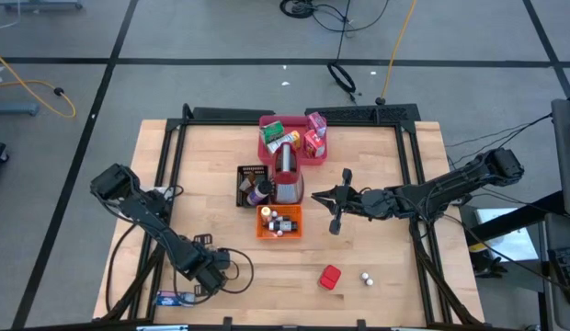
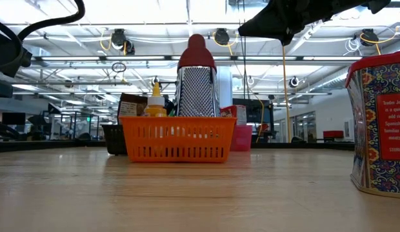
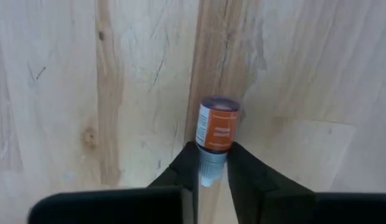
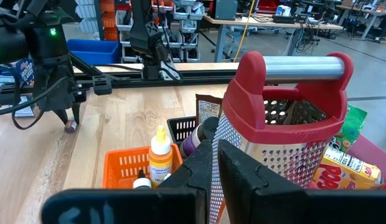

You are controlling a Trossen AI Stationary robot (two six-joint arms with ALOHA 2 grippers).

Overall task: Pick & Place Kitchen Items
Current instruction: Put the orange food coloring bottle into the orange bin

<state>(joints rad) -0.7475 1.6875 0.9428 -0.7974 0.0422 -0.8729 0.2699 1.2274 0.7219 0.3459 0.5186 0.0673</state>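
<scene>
Two fingers [image 3: 180, 171] of the left hand [image 3: 205, 168] pinch a small bottle with an orange label [image 3: 216, 134], gripping it at its pale lower end while the labelled body and dark base stick out ahead of the fingertips. In the high view this hand [image 1: 209, 273] sits low over the near-left part of the desk [image 1: 221, 230], well apart from the orange basket [image 1: 279, 222], the black basket [image 1: 250, 184] and the pink tray [image 1: 290, 138] clustered at the middle.

The step in hand looks like the lift of this bottle. The grip is near one end, so the bottle could pivot or slip; I judge it best to raise it straight and slowly, checking that it comes up without tilting, before carrying it toward the baskets. If it sags between the fingers, set it down and take it nearer its middle.

The right hand [image 4: 215, 168] is pressed together and empty, hovering just before the red-and-silver grater [image 4: 286, 118] that stands beside the orange basket. The carrying path should approach from the left hand's own side of that basket to keep clear of the right arm. A red box [image 1: 330, 277] and two tiny shakers [image 1: 367, 278] lie on the desk nearer the right arm.
</scene>
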